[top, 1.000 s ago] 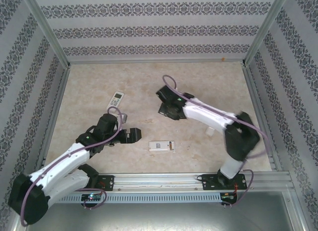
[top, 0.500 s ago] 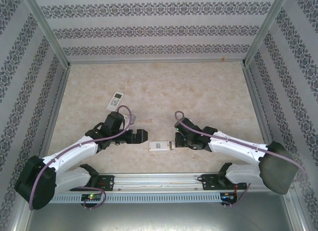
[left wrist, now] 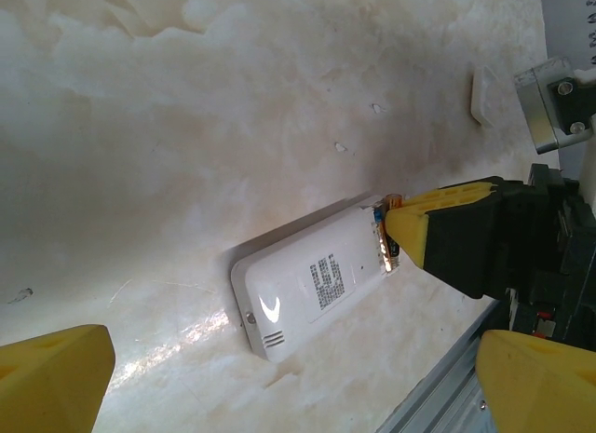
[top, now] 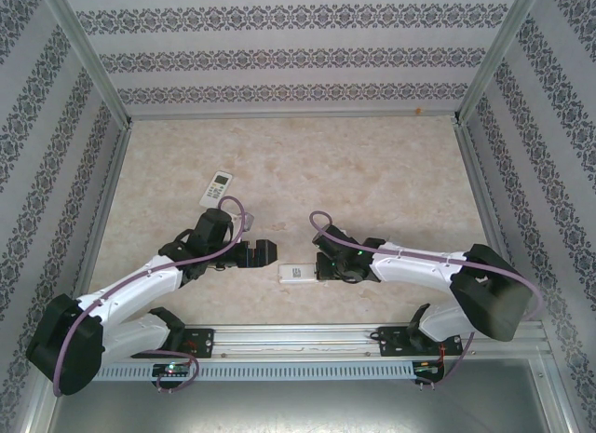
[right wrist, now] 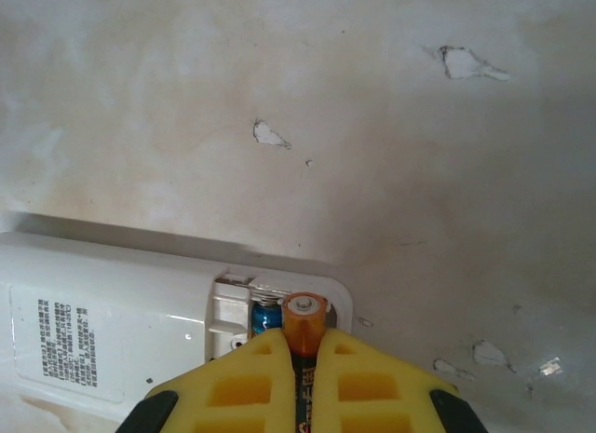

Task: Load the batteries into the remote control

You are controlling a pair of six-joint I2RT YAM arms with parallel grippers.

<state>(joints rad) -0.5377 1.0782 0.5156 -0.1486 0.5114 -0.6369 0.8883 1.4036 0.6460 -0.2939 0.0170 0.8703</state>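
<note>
We judge insertion in hand: the right gripper, clamped on a slim dark orange-capped battery, sits at the open compartment of the white slab-shaped plastic remote control, the left gripper spread wide near its other end, so next we seat it squarely.

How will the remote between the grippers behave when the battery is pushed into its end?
It may skid: the remote lies loose on the glossy table, the open left gripper not holding it. Flat and low, it should hardly tip.

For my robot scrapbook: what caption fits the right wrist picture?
Right gripper holds a battery at the white remote, compartment open.
</note>
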